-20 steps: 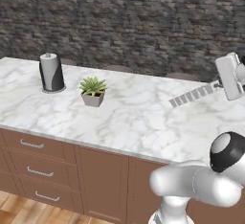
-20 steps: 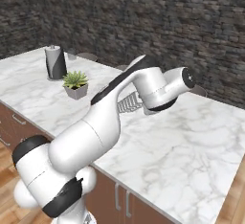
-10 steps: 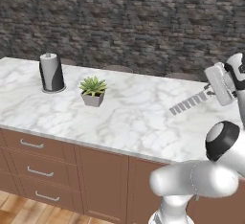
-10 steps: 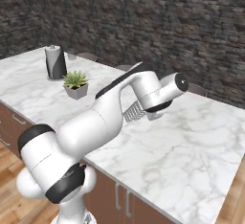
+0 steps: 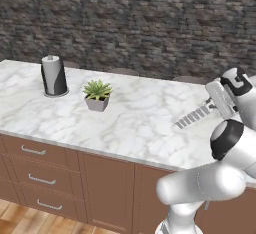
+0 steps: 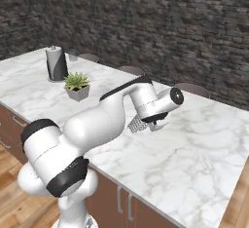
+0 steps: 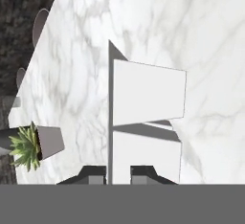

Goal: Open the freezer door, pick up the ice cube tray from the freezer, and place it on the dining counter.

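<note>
- The fingers (image 7: 118,173) are clamped on the ice cube tray (image 7: 146,122): in the hand view the two dark tips rise at the bottom with one thin wall of the tray caught between them, and the rest of the tray reaches away from them, out over the marble.
- In the left base view the ice cube tray (image 5: 193,117) sticks out from the hand toward the left and slopes down at its far end; it hangs just above the surface (image 5: 135,118), and whether its low end touches the marble cannot be told.
- In the right base view the ice cube tray (image 6: 137,123) shows under the hand as a small pale grid, with the arm's wrist covering much of it.
- The tray looks pale blue-white, long and narrow, with a row of little square cells along it; from the side it reads as a ribbed strip, and close up its walls are flat white panels with dark shadow between them.
- It is over the dining counter's marbled white-grey slab, which sits on brown wood cabinets (image 5: 105,188) with silver bar handles.
- A small potted plant (image 5: 97,94) and a dark paper-towel holder (image 5: 54,75) stand well apart from the tray, farther left on the surface.
</note>
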Robot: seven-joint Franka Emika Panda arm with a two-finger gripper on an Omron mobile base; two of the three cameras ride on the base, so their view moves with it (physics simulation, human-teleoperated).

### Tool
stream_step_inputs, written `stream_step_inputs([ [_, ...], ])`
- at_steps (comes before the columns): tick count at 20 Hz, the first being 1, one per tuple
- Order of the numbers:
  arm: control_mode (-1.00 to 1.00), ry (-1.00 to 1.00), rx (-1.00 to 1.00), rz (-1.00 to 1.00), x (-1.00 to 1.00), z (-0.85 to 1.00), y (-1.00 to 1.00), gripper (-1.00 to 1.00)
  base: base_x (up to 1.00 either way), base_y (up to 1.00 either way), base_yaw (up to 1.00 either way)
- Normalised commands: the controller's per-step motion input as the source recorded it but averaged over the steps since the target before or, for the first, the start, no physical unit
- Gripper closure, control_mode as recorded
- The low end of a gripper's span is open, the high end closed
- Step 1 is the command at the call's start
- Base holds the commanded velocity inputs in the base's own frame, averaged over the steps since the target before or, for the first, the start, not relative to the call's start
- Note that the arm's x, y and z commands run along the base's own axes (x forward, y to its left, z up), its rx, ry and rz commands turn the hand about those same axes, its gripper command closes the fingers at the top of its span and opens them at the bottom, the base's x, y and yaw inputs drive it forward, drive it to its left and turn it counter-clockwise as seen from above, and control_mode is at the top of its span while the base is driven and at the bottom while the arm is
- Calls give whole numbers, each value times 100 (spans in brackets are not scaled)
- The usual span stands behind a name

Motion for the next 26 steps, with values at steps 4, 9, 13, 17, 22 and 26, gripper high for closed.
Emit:
stream_step_inputs([
  [4,-100,0,0,3,15,-36,0,100,0,0,0],
  [9,-100,5,0,5,6,-21,0,100,0,0,0],
  [13,-100,8,0,7,0,-22,0,100,0,0,0],
  [17,-100,2,0,4,0,-6,0,100,0,0,0],
  [22,-100,0,0,0,0,0,0,100,0,0,0],
  [26,-100,0,0,0,0,0,0,-100,0,0,0],
])
